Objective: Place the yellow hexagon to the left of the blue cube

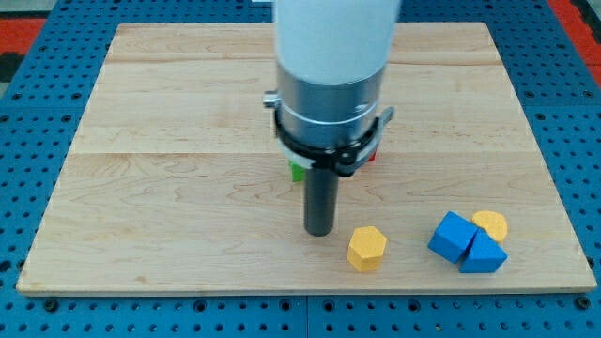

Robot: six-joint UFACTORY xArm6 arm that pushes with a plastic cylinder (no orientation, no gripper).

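Observation:
The yellow hexagon (366, 249) lies on the wooden board (169, 188) near the view's bottom, right of centre. The blue cube (452, 236) sits further to the view's right, touching a blue triangular block (485, 254) and a yellow round block (490, 223) behind it. My tip (319, 231) stands on the board just to the left of the yellow hexagon, a small gap apart from it. The hexagon lies left of the blue cube with a gap between them.
A green block (297, 170) and a red block (372, 155) peek out from behind the arm's body near the board's centre, mostly hidden. The board lies on a blue perforated table (38, 113).

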